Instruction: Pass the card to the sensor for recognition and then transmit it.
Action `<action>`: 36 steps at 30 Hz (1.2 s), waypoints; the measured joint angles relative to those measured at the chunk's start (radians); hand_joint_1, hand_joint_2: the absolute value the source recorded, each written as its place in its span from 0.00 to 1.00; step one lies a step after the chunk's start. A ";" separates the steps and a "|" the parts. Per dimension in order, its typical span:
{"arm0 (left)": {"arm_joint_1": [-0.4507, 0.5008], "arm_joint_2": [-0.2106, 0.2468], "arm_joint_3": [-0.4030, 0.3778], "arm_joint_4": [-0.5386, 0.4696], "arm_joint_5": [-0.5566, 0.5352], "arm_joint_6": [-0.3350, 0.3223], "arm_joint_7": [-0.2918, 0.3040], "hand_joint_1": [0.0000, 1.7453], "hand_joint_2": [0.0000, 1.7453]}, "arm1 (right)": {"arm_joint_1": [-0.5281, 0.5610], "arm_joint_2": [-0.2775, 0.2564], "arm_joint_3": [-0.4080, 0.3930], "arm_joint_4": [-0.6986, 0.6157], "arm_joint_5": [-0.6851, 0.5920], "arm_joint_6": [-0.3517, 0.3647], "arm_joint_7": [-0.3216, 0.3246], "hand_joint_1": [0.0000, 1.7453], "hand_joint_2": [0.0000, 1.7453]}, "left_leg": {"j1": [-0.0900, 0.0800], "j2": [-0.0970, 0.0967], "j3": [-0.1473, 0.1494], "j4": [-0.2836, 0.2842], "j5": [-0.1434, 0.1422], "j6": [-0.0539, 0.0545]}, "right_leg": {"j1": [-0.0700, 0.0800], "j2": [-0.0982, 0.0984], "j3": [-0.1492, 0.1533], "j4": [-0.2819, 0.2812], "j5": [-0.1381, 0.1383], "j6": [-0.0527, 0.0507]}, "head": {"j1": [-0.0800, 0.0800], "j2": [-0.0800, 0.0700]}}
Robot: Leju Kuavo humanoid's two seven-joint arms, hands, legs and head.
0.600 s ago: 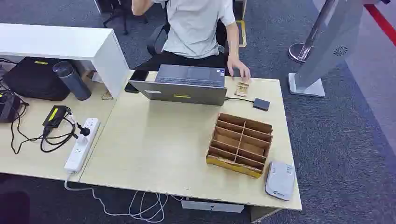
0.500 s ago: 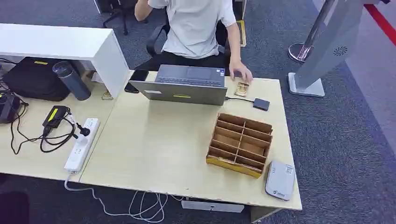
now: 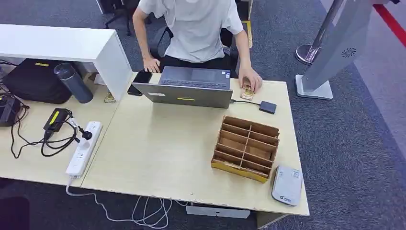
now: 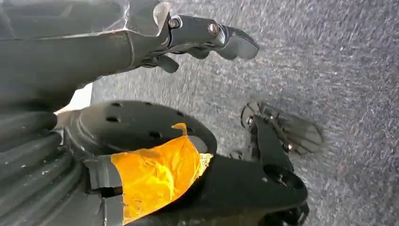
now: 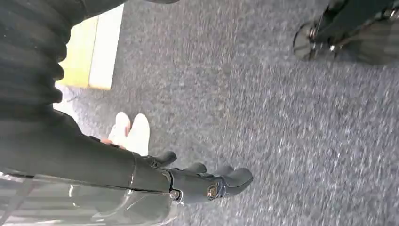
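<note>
Both arms are just hanging down over the grey carpet (image 5: 291, 122). Left hand (image 4: 202, 40) holds nothing, its fingers (image 4: 237, 44) loosely stretched out above the carpet. Right hand (image 5: 207, 181) is the same deal: empty, fingers (image 5: 235, 178) side by side, slightly curled, clear of the carpet.
</note>
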 joint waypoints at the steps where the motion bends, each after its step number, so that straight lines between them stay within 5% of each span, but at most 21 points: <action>1: -0.002 -0.001 0.000 0.001 0.010 0.000 0.000 0.00 1.00 | -0.001 0.002 -0.010 0.002 0.013 -0.013 -0.003 0.00 1.00 | 0.000 0.000 0.000 0.000 0.000 0.000 | 0.000 0.000 0.000 0.000 0.000 0.000 | 0.000 0.000; 13: -0.036 -0.016 0.000 0.042 0.125 0.000 0.000 0.00 1.00 | -0.020 -0.009 -0.178 0.026 0.173 -0.270 -0.100 0.00 1.00 | -0.001 0.000 0.000 0.000 0.000 0.000 | -0.001 0.000 0.000 0.000 0.000 0.000 | 0.000 0.000; 20: -0.043 -0.019 -0.007 0.050 0.125 0.000 -0.003 0.00 1.00 | -0.023 -0.172 -0.280 0.016 0.138 -0.270 -0.171 0.00 1.00 | -0.003 0.000 0.000 0.000 -0.002 0.003 | -0.003 0.000 0.002 -0.001 0.000 0.001 | 0.000 0.000; 26: -0.046 -0.019 -0.016 0.052 0.115 0.000 -0.010 0.00 1.00 | -0.034 -0.297 -0.329 -0.011 0.158 -0.264 -0.341 0.00 1.00 | -0.004 0.000 0.001 0.000 -0.003 0.004 | -0.004 0.000 0.003 -0.001 -0.001 0.003 | -0.003 0.000; 36: -0.049 -0.019 -0.025 0.057 0.112 0.000 -0.023 0.00 1.00 | -0.112 -0.394 -0.332 -0.106 0.188 -0.239 -0.486 0.00 1.00 | -0.004 0.000 0.003 0.000 -0.003 0.004 | -0.004 0.000 0.004 0.000 -0.001 0.003 | -0.004 0.000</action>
